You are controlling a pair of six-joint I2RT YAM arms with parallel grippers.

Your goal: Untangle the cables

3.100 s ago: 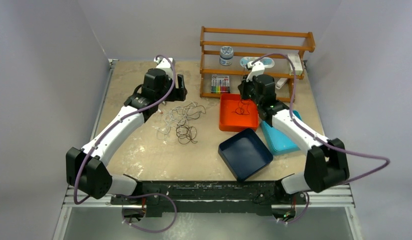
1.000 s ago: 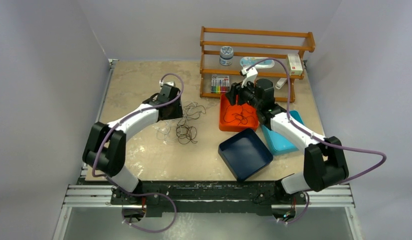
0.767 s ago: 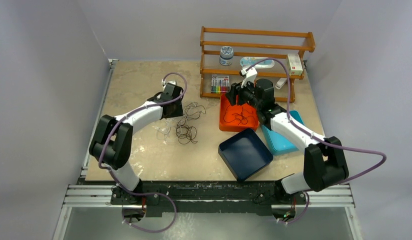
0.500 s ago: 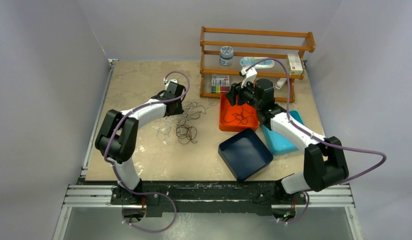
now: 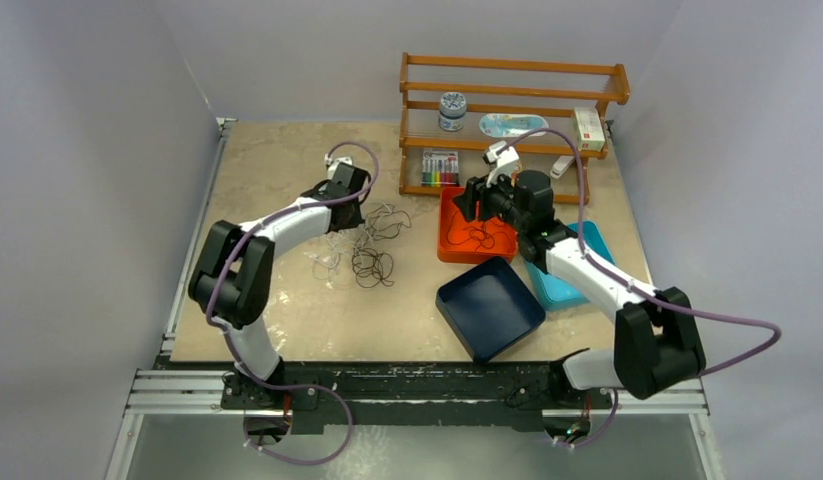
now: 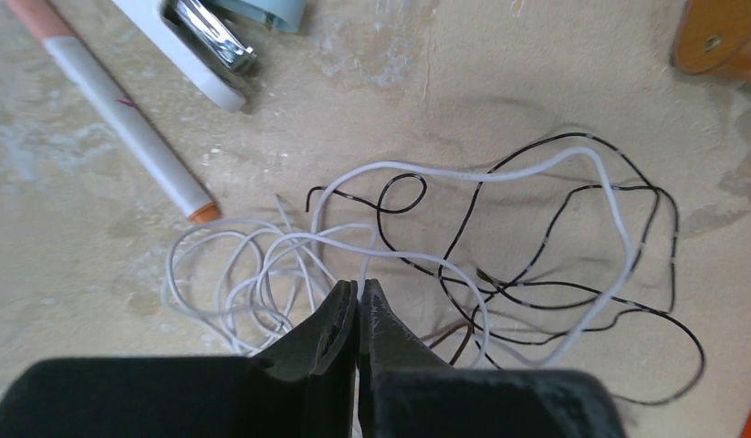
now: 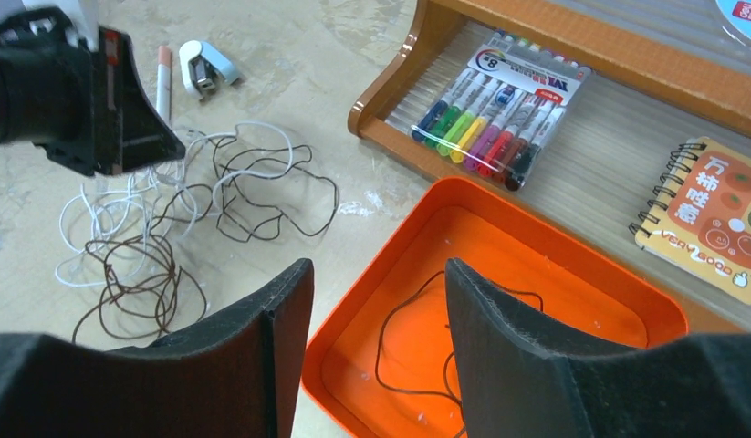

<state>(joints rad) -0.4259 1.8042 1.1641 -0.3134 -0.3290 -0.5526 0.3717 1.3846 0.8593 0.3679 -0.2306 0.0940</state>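
**Step in hand:** taking hold of one strand in the tangle, ahead of drawing it out.

**Cables:** The cables (image 5: pixel 362 245) lie in a loose heap on the worktop (image 5: pixel 287 310), left of the orange tray (image 5: pixel 447 240) in the top view. The white cable (image 6: pixel 463 173) is threaded through the black cable (image 6: pixel 674 255) at the far side of the heap. A brown cable (image 7: pixel 134 283) is coiled at the near side, overlapping white loops. One dark cable (image 5: pixel 479 236) lies apart inside the tray, and I judge it already separated.

**Left hand** (image 6: pixel 358 294)**:** fingers pressed together, tips down in the heap at a white strand. The strand appears to run between the tips, but a firm catch cannot be confirmed.

**Right hand** (image 7: pixel 376 269)**:** fingers apart at a middling gap with nothing between them. It hovers above the tray, well apart from the heap.

**Next move, as judged:** a slow lift by the left hand would show whether the white strand comes with it and which black loops ride along. The right hand would then need to cross to the heap to pin or draw the black cable the opposite way.

**Risk:** the heap may drag as one mass. A pen (image 6: pixel 125 119) and a stapler (image 6: pixel 207 41) lie just beyond it and could be snagged.
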